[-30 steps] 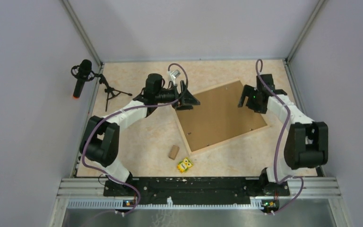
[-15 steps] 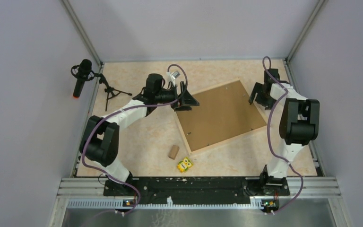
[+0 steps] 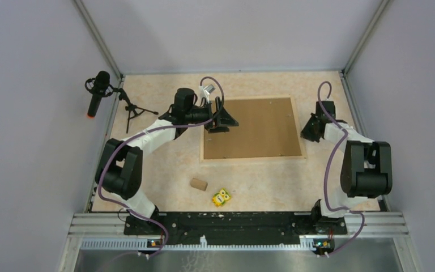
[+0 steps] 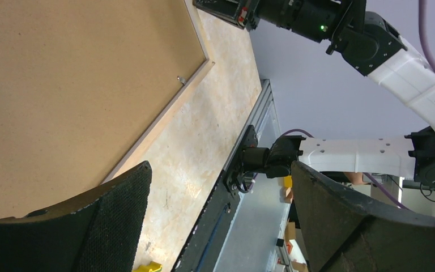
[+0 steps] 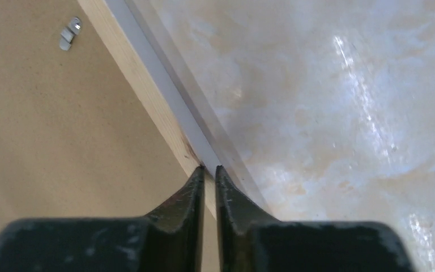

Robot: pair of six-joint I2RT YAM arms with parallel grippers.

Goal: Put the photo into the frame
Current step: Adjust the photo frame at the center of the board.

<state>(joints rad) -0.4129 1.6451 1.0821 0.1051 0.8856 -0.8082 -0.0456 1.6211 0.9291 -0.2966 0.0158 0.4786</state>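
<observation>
The frame (image 3: 253,158) lies face down in the middle of the table, square to its edges, its brown backing board (image 3: 252,127) facing up. The photo is hidden. My left gripper (image 3: 222,116) hangs open over the frame's far left corner with nothing between its fingers (image 4: 119,209); its wrist view shows the pale wood rim (image 4: 164,116) and the table beyond. My right gripper (image 3: 307,131) is shut at the frame's right edge. In the right wrist view its tips (image 5: 209,169) sit on the wood strip (image 5: 141,85) and hold nothing. A small metal clip (image 5: 68,33) sits on the board.
A microphone on a small tripod (image 3: 97,90) stands at the far left. A cork cylinder (image 3: 198,183) and a yellow toy (image 3: 222,197) lie in front of the frame. Grey walls close in the table on three sides.
The frame has turned from a diagonal lie to square with the table. My right gripper moved to its right edge and shut. The cork shifted left. The left arm stayed put.
</observation>
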